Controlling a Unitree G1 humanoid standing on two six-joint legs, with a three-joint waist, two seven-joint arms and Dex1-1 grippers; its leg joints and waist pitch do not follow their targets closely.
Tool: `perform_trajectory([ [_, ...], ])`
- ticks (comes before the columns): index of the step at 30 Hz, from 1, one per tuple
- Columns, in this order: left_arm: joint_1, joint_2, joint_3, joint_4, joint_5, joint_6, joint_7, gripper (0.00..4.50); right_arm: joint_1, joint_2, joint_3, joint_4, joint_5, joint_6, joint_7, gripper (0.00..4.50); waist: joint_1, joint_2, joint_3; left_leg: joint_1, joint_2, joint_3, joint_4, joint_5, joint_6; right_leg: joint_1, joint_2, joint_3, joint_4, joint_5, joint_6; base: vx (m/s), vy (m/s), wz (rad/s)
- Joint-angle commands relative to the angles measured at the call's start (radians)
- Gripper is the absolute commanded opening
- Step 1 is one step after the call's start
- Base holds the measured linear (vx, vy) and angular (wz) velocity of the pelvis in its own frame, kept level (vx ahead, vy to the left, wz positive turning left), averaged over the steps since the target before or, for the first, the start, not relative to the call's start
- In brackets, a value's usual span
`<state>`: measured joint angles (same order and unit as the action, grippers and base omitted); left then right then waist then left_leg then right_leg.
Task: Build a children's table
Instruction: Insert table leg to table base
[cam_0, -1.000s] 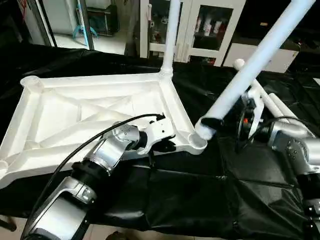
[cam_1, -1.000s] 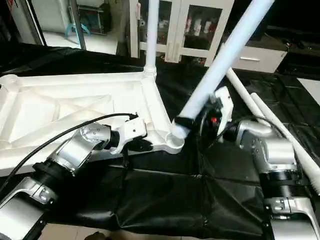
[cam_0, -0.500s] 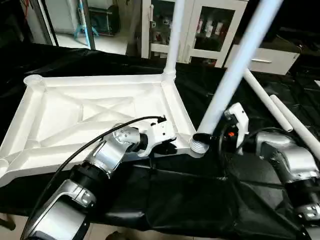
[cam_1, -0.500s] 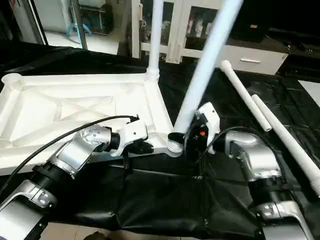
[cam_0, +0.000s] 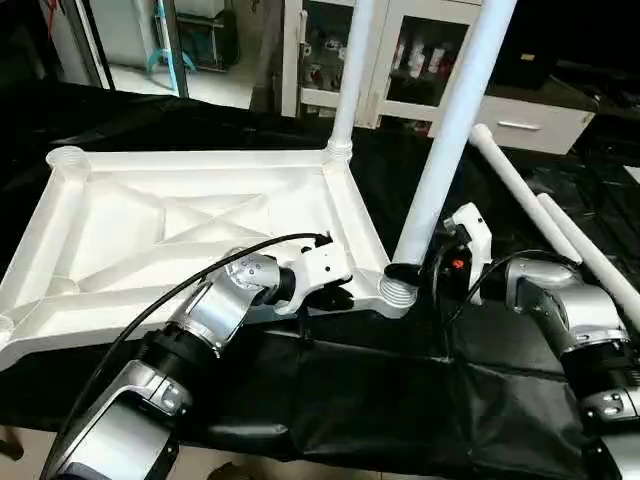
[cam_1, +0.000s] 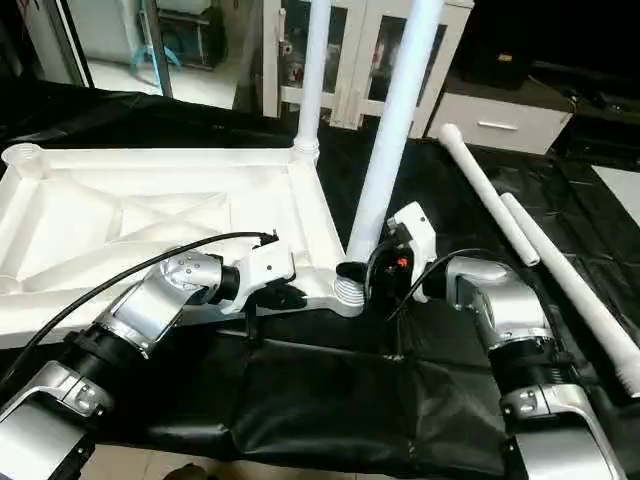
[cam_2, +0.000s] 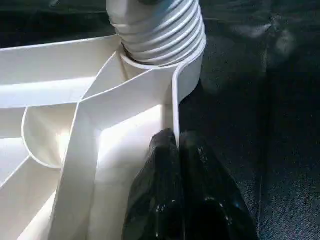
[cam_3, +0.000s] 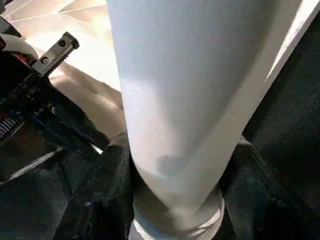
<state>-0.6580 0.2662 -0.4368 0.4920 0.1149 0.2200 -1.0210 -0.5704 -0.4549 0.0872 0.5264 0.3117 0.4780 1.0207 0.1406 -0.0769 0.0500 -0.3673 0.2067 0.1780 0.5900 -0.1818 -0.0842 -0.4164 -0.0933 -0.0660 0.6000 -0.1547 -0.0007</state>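
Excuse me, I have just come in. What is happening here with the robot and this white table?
The robot is assembling a children's table. The white tabletop lies upside down on a black cloth. The left claw is shut on the tabletop's near rim, steadying it. The right claw holds a white leg nearly upright, its lower end at the near corner socket. One leg already stands in the far corner. Two more legs lie on the cloth at the right.
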Motion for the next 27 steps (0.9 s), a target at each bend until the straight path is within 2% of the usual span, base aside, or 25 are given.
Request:
perform_trajectory([
  [1,0.017,-0.005,-0.028,-0.013,0.012,0.009,-0.014,0.0,0.006,-0.002,0.008,0.042,-0.01,0.013,0.014,1.98,-0.006,-0.003,-0.07,0.014,0.023,0.003,-0.066,-0.152,0.019,0.054,-0.051,0.034,-0.051,-0.176,-0.211,0.0,0.0,0.0],
  [7,0.013,-0.01,-0.023,-0.007,0.012,0.008,-0.006,0.0,0.004,0.023,-0.038,0.111,-0.007,-0.026,-0.034,1.98,-0.007,-0.006,-0.07,0.015,0.023,0.002,-0.067,-0.167,0.01,0.053,-0.051,0.034,-0.052,-0.184,-0.211,0.0,0.0,0.0],
  [9,0.012,-0.01,-0.023,-0.006,0.012,0.007,-0.005,0.0,0.008,0.029,-0.055,0.119,0.004,-0.03,-0.041,1.98,-0.006,-0.007,-0.072,0.015,0.023,0.003,-0.066,-0.165,0.008,0.054,-0.051,0.034,-0.051,-0.176,-0.213,0.0,0.0,0.0],
  [10,0.009,-0.013,-0.022,-0.001,0.012,0.005,-0.002,0.0,0.023,0.039,-0.084,0.13,0.023,-0.042,-0.052,1.98,-0.006,-0.005,-0.071,0.015,0.023,0.002,-0.067,-0.161,0.01,0.054,-0.051,0.034,-0.051,-0.168,-0.215,0.0,0.0,0.0],
  [12,0.008,-0.014,-0.021,0.001,0.012,0.004,0.0,0.0,0.035,0.043,-0.095,0.133,0.029,-0.052,-0.056,1.98,-0.006,-0.007,-0.072,0.014,0.023,0.002,-0.066,-0.167,0.01,0.054,-0.051,0.034,-0.051,-0.17,-0.216,0.0,0.0,0.0],
  [16,0.005,-0.017,-0.019,0.005,0.012,0.001,0.003,0.0,0.082,0.062,-0.119,0.121,0.043,-0.08,-0.075,1.97,-0.004,-0.005,-0.071,0.015,0.024,0.003,-0.068,-0.171,0.011,0.053,-0.051,0.034,-0.054,-0.177,-0.212,0.0,0.0,0.0],
  [17,0.003,-0.019,-0.017,0.007,0.012,-0.001,0.006,0.0,0.113,0.079,-0.143,0.105,0.061,-0.094,-0.085,1.97,-0.003,0.001,-0.071,0.016,0.024,0.002,-0.069,-0.18,0.009,0.053,-0.051,0.035,-0.054,-0.18,-0.21,0.0,0.0,0.0],
  [18,0.003,-0.021,-0.016,0.008,0.013,-0.002,0.007,0.0,0.136,0.091,-0.16,0.089,0.073,-0.102,-0.088,1.97,-0.002,-0.002,-0.071,0.017,0.025,0.002,-0.069,-0.189,0.006,0.052,-0.051,0.034,-0.056,-0.184,-0.208,0.0,0.0,0.0],
  [19,0.003,-0.021,-0.016,0.008,0.013,-0.002,0.007,0.0,0.136,0.091,-0.16,0.089,0.073,-0.102,-0.088,1.97,-0.002,-0.002,-0.071,0.017,0.025,0.001,-0.07,-0.19,0.006,0.053,-0.051,0.034,-0.055,-0.184,-0.208,0.0,0.0,0.0],
  [20,0.002,-0.021,-0.016,0.008,0.013,-0.002,0.006,0.0,0.152,0.099,-0.168,0.071,0.082,-0.103,-0.091,1.97,-0.003,0.003,-0.07,0.016,0.024,0.0,-0.071,-0.196,0.005,0.052,-0.05,0.033,-0.055,-0.189,-0.208,0.0,0.0,0.0],
  [22,0.002,-0.022,-0.016,0.009,0.013,-0.003,0.006,0.0,0.166,0.105,-0.174,0.056,0.09,-0.103,-0.094,1.97,-0.002,0.002,-0.069,0.018,0.025,0.001,-0.072,-0.209,0.002,0.051,-0.05,0.033,-0.059,-0.199,-0.204,0.0,0.0,0.0],
  [23,0.0,-0.023,-0.015,0.009,0.013,-0.004,0.005,0.0,0.199,0.118,-0.187,0.023,0.106,-0.112,-0.104,1.97,-0.002,0.003,-0.068,0.019,0.025,0.0,-0.074,-0.227,-0.002,0.051,-0.051,0.034,-0.062,-0.217,-0.196,0.0,0.0,0.0],
  [24,0.0,-0.023,-0.016,0.01,0.013,-0.005,0.005,0.0,0.215,0.124,-0.196,0.006,0.115,-0.116,-0.11,1.97,0.0,0.007,-0.068,0.021,0.026,-0.001,-0.075,-0.243,-0.005,0.048,-0.053,0.034,-0.064,-0.231,-0.194,0.0,0.0,0.0],
  [26,-0.003,-0.024,-0.015,0.011,0.013,-0.005,0.004,0.0,0.239,0.132,-0.207,-0.024,0.128,-0.12,-0.117,1.96,-0.001,0.005,-0.067,0.02,0.026,-0.002,-0.077,-0.258,-0.008,0.049,-0.052,0.033,-0.067,-0.251,-0.187,0.0,0.0,0.0],
  [27,-0.003,-0.024,-0.014,0.011,0.013,-0.006,0.003,0.0,0.247,0.134,-0.211,-0.035,0.131,-0.123,-0.122,1.96,-0.001,0.007,-0.067,0.02,0.026,-0.002,-0.077,-0.264,-0.01,0.048,-0.052,0.033,-0.067,-0.258,-0.184,0.0,0.0,0.0],
])
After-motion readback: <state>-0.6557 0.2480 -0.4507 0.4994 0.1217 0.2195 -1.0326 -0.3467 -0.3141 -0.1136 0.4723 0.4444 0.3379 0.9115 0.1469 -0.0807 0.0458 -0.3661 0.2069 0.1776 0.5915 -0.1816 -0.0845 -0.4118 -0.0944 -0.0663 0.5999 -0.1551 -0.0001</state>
